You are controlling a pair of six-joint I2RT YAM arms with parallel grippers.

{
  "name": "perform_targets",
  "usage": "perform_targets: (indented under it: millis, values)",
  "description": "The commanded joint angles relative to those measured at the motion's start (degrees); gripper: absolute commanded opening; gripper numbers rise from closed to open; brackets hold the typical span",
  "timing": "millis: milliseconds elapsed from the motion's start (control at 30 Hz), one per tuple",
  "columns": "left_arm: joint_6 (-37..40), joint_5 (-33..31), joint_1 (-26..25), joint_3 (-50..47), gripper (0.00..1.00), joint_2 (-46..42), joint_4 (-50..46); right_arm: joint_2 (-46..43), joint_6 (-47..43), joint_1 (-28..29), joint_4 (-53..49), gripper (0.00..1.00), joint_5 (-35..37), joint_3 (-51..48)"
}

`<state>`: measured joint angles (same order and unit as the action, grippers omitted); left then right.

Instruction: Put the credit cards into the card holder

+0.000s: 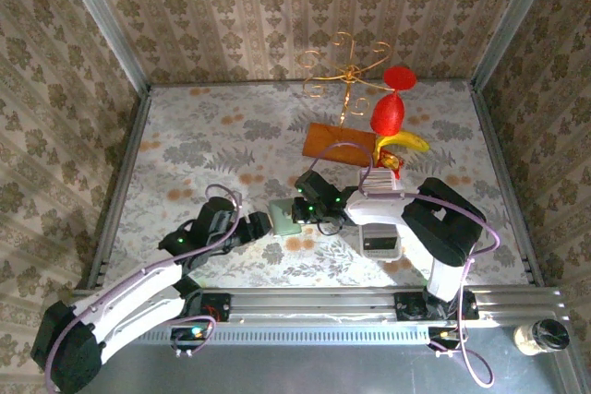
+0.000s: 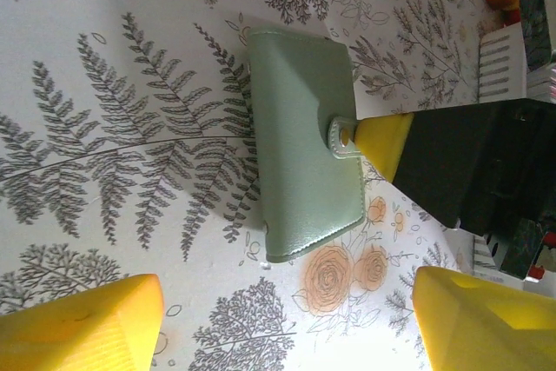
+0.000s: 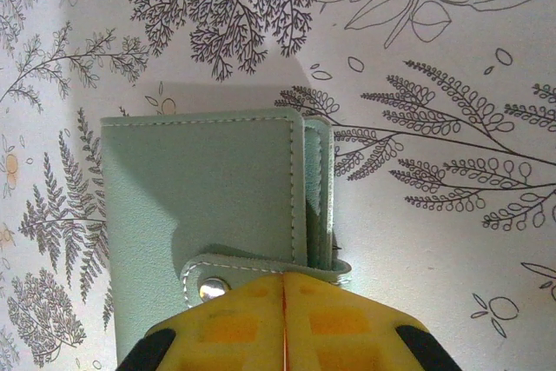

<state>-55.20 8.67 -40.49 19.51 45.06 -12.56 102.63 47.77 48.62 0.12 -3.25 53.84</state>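
The card holder [image 1: 284,217] lies closed and flat on the floral counter [image 1: 185,136], near the front edge and between the two arms. From the left wrist it shows as a pale grey-green rectangle [image 2: 304,145] with its tab [image 2: 341,135] wrapped round the right-hand side and fastened by a small metal snap [image 3: 213,287].

The right gripper [image 3: 284,288] has its yellow fingers pressed together, only a hairline seam showing between them, and their tips sit right at the end of the tab [image 3: 261,268]. The tab's edge may be nipped between the tips, but that close-up does not make it clear. From the left wrist the same yellow tip [image 2: 382,141] meets the card holder at the tab, with the black body of the right gripper behind it. From above, the right gripper [image 1: 305,211] reaches in from the right and ends against the card holder's right edge.

The left gripper [image 2: 287,293] is spread wide, one yellow finger [image 2: 78,327] at the lower left and the other at the lower right, both off the card holder and holding nothing. From above it [image 1: 259,226] sits just left of the card holder.

Behind the right arm lie a white ribbed tray [image 1: 381,182], a brown wooden board [image 1: 337,143] and a banana [image 1: 404,142]
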Motion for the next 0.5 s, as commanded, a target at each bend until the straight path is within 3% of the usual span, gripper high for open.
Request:
perform_targets:
  millis: [0,233,467]
  values:
    - [-2.2,0.5,-0.7,-0.4,0.76,2.7,5.5,0.8,0.6,-0.1,-5.3,0.08,1.8,-2.7]
    - [-2.4,1.2,-1.8,1.7,0.74,11.9,11.6,0.7,1.4,-0.4,-3.6,0.07,1.5,-4.1]
    - [-2.9,-0.2,-2.0,2.2,0.76,15.1,15.4,0.3,1.9,-0.5,-2.6,0.06,1.2,-5.0]
